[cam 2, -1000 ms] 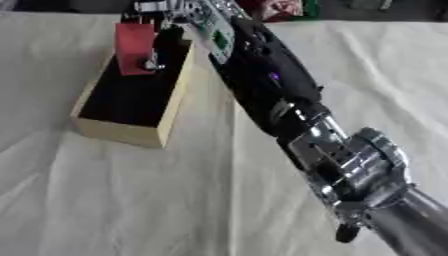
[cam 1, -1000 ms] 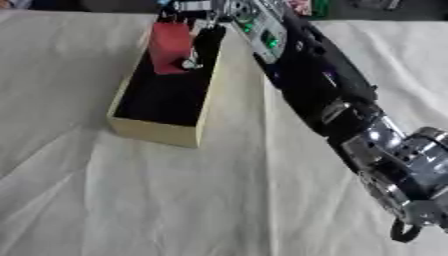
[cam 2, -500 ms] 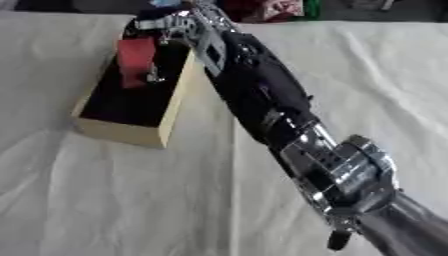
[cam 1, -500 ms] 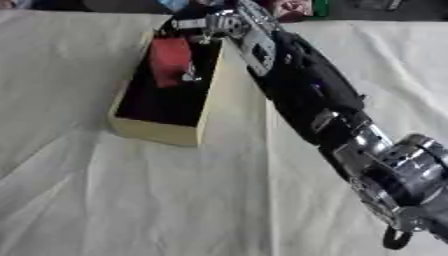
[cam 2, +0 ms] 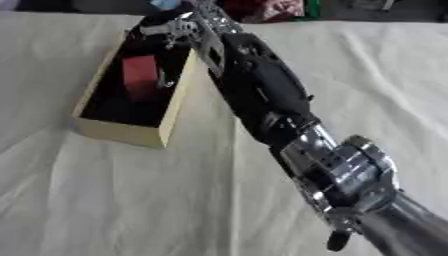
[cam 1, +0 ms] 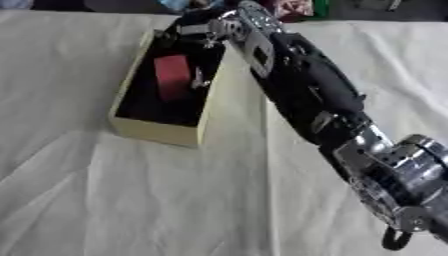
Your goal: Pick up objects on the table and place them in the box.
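A long cream box (cam 1: 209, 114) with a dark inside lies on the white cloth, left of centre. A red block (cam 1: 172, 77) rests inside it, around the middle. My right arm reaches from the lower right up to the box's far end. The right hand (cam 1: 198, 29) hovers there over the far rim, open, its fingers spread. One thin grey finger (cam 1: 200, 80) hangs down beside the block, and I cannot tell whether it touches it. My left hand shows in neither view.
White cloth (cam 1: 105, 200) covers the table, with creases in front of the box. Along the far edge sit a red patterned thing (cam 2: 267, 9), something green (cam 1: 320, 7) and something blue (cam 1: 178, 4). My forearm (cam 1: 306, 90) runs along the box's right side.
The red block was held up at the box's far end; now it lies lower in the box. The right hand has let go and come down over the far rim.
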You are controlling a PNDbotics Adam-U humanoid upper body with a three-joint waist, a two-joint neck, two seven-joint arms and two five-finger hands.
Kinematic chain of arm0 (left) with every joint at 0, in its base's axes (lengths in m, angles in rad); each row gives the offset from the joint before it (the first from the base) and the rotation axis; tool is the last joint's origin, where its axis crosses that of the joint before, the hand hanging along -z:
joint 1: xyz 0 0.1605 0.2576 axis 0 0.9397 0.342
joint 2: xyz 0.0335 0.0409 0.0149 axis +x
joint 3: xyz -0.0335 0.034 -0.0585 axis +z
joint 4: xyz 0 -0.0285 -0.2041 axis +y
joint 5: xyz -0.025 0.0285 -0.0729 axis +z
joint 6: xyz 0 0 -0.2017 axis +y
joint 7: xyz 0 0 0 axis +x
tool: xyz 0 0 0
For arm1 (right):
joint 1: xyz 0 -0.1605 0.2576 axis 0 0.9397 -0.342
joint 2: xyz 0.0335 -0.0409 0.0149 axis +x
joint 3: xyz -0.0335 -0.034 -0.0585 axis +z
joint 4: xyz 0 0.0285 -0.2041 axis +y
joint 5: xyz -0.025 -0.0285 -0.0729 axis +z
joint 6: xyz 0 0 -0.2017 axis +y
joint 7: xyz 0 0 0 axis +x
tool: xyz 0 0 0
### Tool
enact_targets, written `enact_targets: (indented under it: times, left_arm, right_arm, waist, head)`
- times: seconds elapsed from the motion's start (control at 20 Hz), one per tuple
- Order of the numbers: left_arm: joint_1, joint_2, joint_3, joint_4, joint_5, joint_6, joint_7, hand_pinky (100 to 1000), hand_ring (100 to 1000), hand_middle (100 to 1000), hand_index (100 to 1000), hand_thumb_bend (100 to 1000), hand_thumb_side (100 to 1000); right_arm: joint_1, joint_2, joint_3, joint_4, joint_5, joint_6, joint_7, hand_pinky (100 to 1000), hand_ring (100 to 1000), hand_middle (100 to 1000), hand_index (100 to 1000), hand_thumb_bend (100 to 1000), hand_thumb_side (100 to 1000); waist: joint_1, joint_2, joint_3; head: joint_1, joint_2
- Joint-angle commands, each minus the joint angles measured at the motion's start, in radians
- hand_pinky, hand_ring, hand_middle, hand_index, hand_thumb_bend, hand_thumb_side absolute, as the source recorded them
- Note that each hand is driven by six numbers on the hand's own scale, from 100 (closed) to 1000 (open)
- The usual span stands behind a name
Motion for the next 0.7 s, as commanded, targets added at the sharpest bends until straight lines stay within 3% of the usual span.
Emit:
enact_targets:
  times: [0.05, 0.15, 0.2, 0.25, 0.4, 0.55, 0.7]
  left_arm:
    - [-0.01, 0.013, 0.002, -0.02, 0.005, 0.0, -0.002, 570, 540, 520, 664, 163, 100]
    - [-0.009, 0.013, 0.002, -0.02, 0.004, 0.0, -0.002, 570, 540, 519, 663, 163, 100]
    - [-0.008, 0.013, 0.002, -0.02, 0.004, 0.0, -0.002, 570, 540, 518, 663, 163, 100]
    - [-0.007, 0.013, 0.003, -0.02, 0.004, 0.0, -0.001, 570, 540, 518, 663, 164, 100]
    - [-0.005, 0.014, 0.005, -0.02, 0.002, 0.0, 0.001, 570, 540, 519, 664, 164, 100]
    - [-0.002, 0.017, 0.009, -0.02, -0.001, 0.0, 0.006, 571, 540, 519, 664, 164, 100]
    - [0.0, 0.018, 0.013, -0.02, -0.005, 0.0, 0.01, 570, 540, 519, 664, 165, 100]
  right_arm:
    - [-0.029, -0.012, -0.01, -0.012, 0.014, -0.01, -0.007, 899, 905, 872, 926, 532, 188]
    - [-0.031, -0.016, -0.013, -0.017, 0.005, -0.009, -0.012, 898, 901, 867, 923, 512, 193]
    - [-0.033, -0.02, -0.014, -0.022, -0.003, -0.008, -0.015, 896, 896, 861, 917, 429, 224]
    - [-0.034, -0.025, -0.016, -0.029, -0.014, -0.006, -0.02, 896, 893, 855, 914, 449, 196]
    - [-0.044, -0.061, -0.015, -0.075, -0.077, -0.003, -0.028, 889, 882, 840, 905, 366, 196]
    - [-0.041, -0.144, 0.014, -0.17, -0.173, -0.005, -0.034, 878, 871, 826, 898, 253, 197]
    - [-0.011, -0.226, 0.029, -0.316, -0.306, 0.037, -0.047, 869, 851, 806, 875, 123, 182]
  waist:
    - [-0.005, -0.017, -0.001]
    - [-0.004, -0.019, -0.002]
    - [-0.003, -0.02, -0.003]
    - [-0.002, -0.021, -0.005]
    - [0.0, -0.023, -0.011]
    - [0.0, -0.024, -0.023]
    - [0.004, -0.023, -0.04]
  head:
    - [0.003, -0.009]
    - [0.004, -0.008]
    - [0.005, -0.008]
    - [0.006, -0.008]
    - [0.011, -0.006]
    - [0.022, -0.003]
    - [0.038, -0.002]
